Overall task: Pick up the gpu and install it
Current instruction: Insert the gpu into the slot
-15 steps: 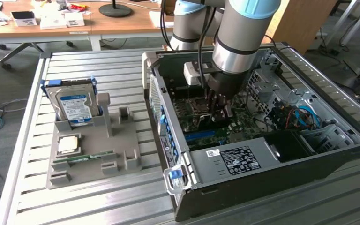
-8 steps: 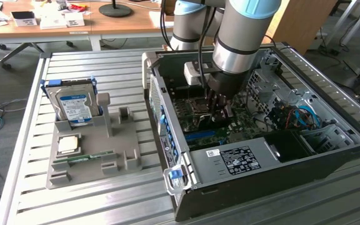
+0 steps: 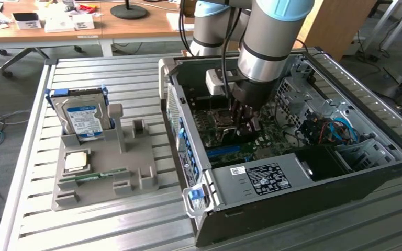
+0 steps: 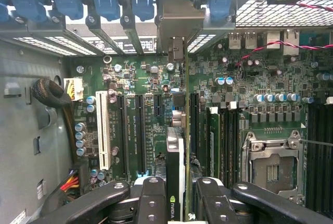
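My gripper [image 3: 245,121] reaches down into the open computer case [image 3: 292,193], over the green motherboard [image 4: 140,78]. In the wrist view the gpu [image 4: 176,153] stands edge-on between my two black fingers [image 4: 153,198], and the gripper [image 4: 179,195] is shut on it. Its silver bracket [image 4: 177,18] lies against the case's rear slot openings with the blue clips. The card's lower edge runs along a black expansion slot [image 4: 194,125] to the side of the other long slots [image 4: 140,135]. Whether it is seated in the slot I cannot tell.
A white slot [image 4: 104,130] and the CPU socket [image 4: 270,166] lie either side of the card. On the slatted table, at the exterior view's left, a grey holder [image 3: 142,157] carries a blue-labelled hard drive [image 3: 82,117], a processor chip [image 3: 75,161] and a RAM stick [image 3: 92,177].
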Controlling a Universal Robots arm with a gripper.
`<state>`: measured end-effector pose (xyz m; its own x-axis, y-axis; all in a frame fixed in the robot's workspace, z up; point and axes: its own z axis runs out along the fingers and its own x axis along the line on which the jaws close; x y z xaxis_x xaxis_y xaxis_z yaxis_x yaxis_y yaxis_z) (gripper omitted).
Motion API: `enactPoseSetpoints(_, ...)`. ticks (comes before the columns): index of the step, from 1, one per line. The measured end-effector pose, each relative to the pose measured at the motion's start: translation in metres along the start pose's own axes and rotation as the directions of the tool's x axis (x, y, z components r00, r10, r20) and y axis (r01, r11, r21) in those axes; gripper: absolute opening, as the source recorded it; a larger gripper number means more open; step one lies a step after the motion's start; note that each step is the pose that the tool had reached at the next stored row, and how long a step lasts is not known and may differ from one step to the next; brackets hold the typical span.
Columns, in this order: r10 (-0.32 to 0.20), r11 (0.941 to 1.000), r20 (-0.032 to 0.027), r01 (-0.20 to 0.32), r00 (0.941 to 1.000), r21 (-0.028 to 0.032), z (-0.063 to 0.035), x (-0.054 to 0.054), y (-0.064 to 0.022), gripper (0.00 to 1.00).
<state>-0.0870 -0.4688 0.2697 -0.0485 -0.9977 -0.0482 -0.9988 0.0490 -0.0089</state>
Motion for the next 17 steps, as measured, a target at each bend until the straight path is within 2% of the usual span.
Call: enactPoseSetpoints(17,-0.006,1.0000,-0.0001,0.006,1.0000,-0.0003,0.0034,0.0002,0.0004,0.27)
